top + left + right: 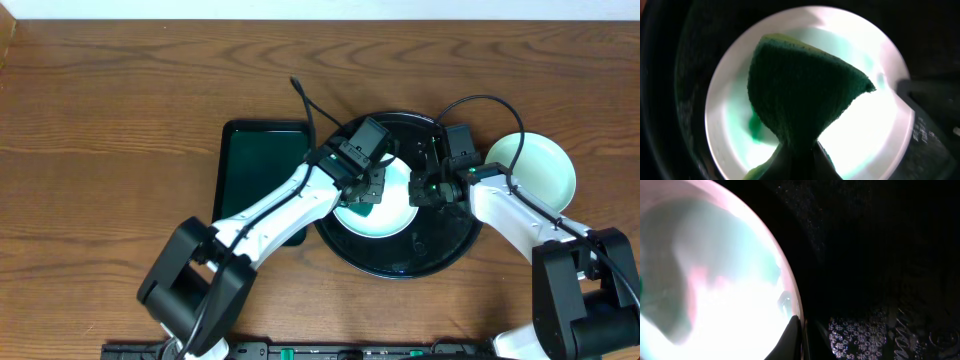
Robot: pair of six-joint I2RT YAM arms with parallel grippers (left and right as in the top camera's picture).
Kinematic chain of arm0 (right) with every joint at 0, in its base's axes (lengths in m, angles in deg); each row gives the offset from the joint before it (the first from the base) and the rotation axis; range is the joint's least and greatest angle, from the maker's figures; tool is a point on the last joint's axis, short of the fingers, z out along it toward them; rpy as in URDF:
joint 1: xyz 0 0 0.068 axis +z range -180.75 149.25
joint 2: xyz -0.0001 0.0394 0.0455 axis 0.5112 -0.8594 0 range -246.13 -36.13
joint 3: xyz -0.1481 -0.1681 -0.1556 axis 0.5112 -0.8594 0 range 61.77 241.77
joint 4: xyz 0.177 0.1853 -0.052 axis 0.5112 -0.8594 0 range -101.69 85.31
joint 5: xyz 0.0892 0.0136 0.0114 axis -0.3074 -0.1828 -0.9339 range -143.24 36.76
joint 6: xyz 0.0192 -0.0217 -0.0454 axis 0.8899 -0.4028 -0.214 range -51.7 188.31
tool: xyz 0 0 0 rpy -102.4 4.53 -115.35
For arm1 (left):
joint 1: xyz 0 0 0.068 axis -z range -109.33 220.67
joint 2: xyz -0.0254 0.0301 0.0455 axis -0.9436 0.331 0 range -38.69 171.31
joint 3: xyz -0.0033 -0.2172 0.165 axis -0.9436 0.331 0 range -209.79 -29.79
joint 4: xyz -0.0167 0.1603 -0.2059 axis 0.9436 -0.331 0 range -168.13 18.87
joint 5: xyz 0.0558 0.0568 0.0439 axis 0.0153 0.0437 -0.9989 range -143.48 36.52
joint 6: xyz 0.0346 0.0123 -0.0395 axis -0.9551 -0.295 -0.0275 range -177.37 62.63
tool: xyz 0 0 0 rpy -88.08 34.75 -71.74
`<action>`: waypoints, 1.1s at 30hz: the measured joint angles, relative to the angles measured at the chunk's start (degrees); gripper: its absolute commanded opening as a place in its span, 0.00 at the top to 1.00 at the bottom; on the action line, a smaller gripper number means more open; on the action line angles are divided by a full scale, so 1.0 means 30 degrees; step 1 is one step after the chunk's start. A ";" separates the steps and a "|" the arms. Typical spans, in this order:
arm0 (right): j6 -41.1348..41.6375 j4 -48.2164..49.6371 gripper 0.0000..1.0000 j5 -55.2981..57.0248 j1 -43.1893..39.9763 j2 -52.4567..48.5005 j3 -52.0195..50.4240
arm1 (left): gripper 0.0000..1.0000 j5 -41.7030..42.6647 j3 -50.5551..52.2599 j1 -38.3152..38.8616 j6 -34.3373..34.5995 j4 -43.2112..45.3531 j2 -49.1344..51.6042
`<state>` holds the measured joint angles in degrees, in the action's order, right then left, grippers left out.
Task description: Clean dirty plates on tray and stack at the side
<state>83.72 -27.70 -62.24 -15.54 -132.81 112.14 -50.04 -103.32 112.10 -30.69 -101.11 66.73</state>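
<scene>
The tray (445,250) lies a little right of the surface's middle, nearer the near edge than the far one. One plate (385,222) rests inside it, toward its left half. The left end effector (365,188) is clamped on a green sponge (805,90). It holds the sponge low over the plate's bowl, broad face down, so the sponge can be rubbed across the bowl. The wrist view shows a green smear (756,131) beside the sponge on the plate floor, so I judge the wiping unfinished.

The right end effector (425,190) sits at the plate's right rim. In its own camera the fingers (792,337) are closed to a thin slit, and the rim runs straight into that slit. It appears to pinch the rim, most likely to stop the plate sliding on the glossy tray under the sponge.

A side plate (540,165) rests directly on the surface toward the right edge, just beside the tray, which is presumably where the stack is meant to grow. A small green tray (255,165) lies against the black tray's left side, nearer the left edge.
</scene>
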 measured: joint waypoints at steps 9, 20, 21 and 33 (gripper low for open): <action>0.0000 0.0000 0.99 0.0000 0.0000 0.0000 0.0000 | 0.93 -0.0408 0.0000 -0.1246 -0.0845 0.0758 0.1013; 0.0000 0.0007 0.99 -0.0007 0.0000 0.0000 0.0000 | 0.93 0.2375 -0.0342 -0.2091 -0.1508 0.1902 0.2994; 0.0000 0.0007 0.99 -0.0007 0.0000 0.0000 0.0000 | 0.93 0.2863 -0.0430 -0.2208 -0.1515 0.1923 0.3147; 0.0000 0.0051 0.99 -0.0007 0.0000 -0.0007 -0.0029 | 0.93 0.8663 -0.0452 -0.2652 -0.1566 0.3730 0.3840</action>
<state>83.72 -27.55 -62.26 -15.54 -132.83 112.06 -24.05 -104.68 104.14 -35.39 -89.92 78.25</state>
